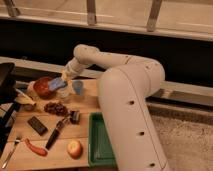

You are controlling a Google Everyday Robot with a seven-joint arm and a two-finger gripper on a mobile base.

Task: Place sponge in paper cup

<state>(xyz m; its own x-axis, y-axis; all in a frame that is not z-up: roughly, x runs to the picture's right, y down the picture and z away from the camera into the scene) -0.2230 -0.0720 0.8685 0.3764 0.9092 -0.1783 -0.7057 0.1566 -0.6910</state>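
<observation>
One white arm (125, 95) reached from the right foreground toward the far left of the wooden counter (30, 150). Its pincer (64, 80) hung over the far-left part of the counter, just right of the red-orange bowl (43, 86). The sponge (56, 83), a small flat blue block, sat at the pincer's tip, held clear of the counter, its left end overlapping the bowl's right rim as seen from the camera. The pincer was starting to open on the sponge.

The paper cup (63, 94), short and pale, stood directly below the sponge, just right of the bowl. Sponge and cup looked close, but whether they touched could not be told. A small rounded grey-blue object (78, 87) stood just right of the cup.

Nearer on the counter: a cluster of dark red fruit (55, 107) near the cup's near side; a dark flat bar (37, 125) to the near left; a dark-handled tool (60, 128) lying diagonally; a red elongated item (36, 147) near the front edge; a fork (11, 150) at the far-left near corner; a round yellow-orange fruit (74, 148) beside a green tray (97, 142). The tray lay at the counter's right end, partly hidden by the arm.
</observation>
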